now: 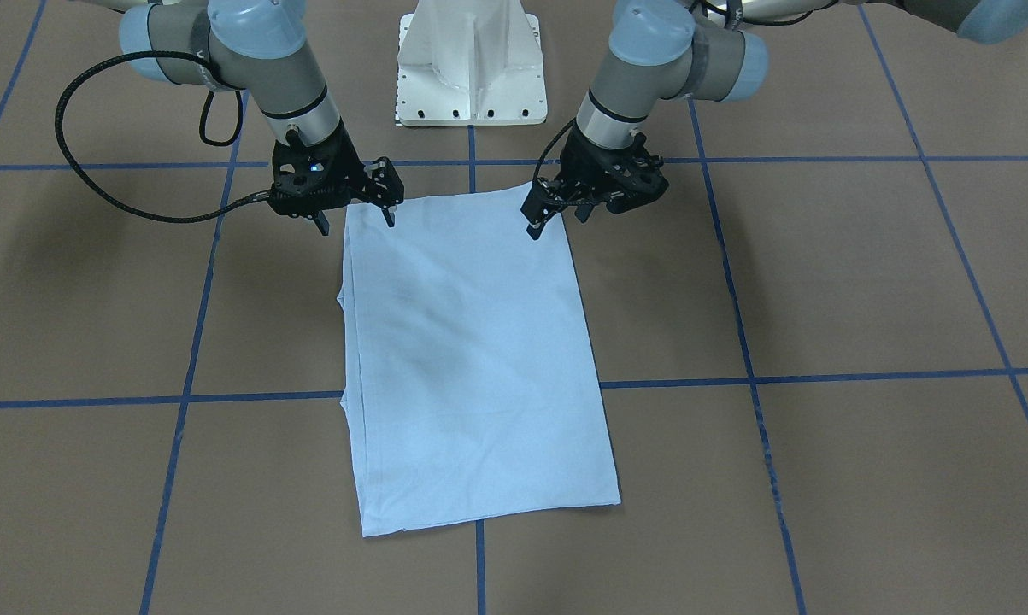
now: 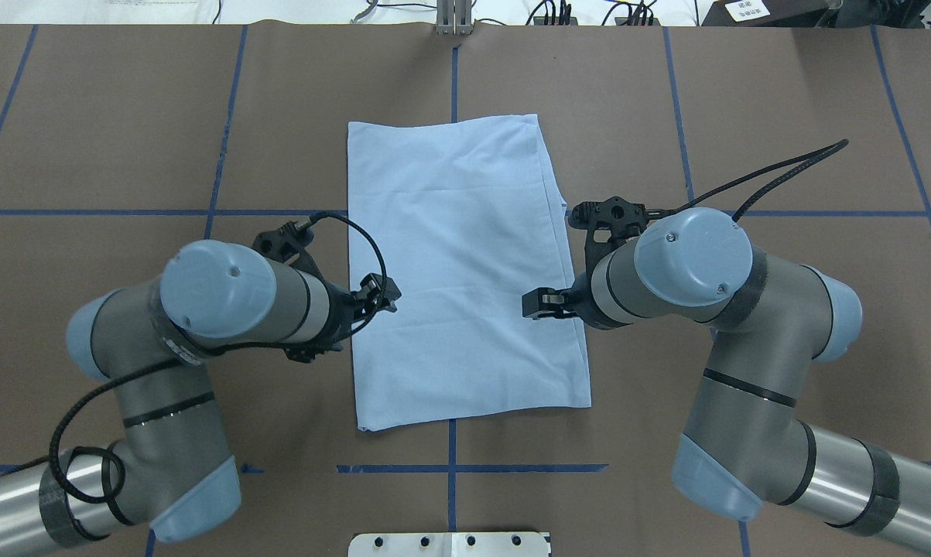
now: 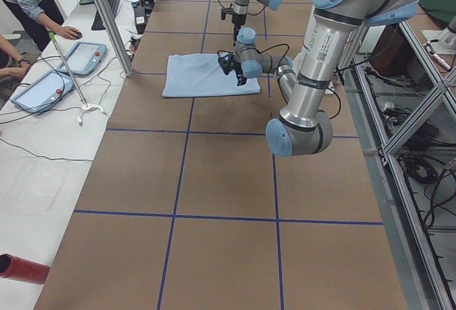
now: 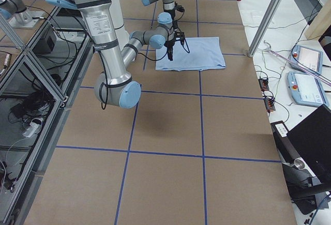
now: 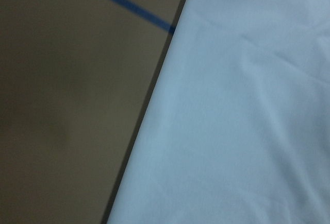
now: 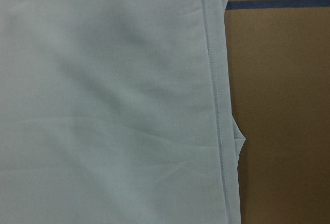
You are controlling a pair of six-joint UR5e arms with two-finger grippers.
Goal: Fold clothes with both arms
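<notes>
The light blue cloth T-shirt (image 1: 471,359) lies folded flat in the middle of the brown table (image 1: 821,273). It looks soft and floppy, so pinch the two corners nearest the robot. The black left gripper (image 1: 558,220) and black right gripper (image 1: 355,218) hang there, jaws wide and empty.

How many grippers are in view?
2. The left gripper is by the shirt's left edge, the right gripper by its right edge; both are open. None seems hidden.
</notes>
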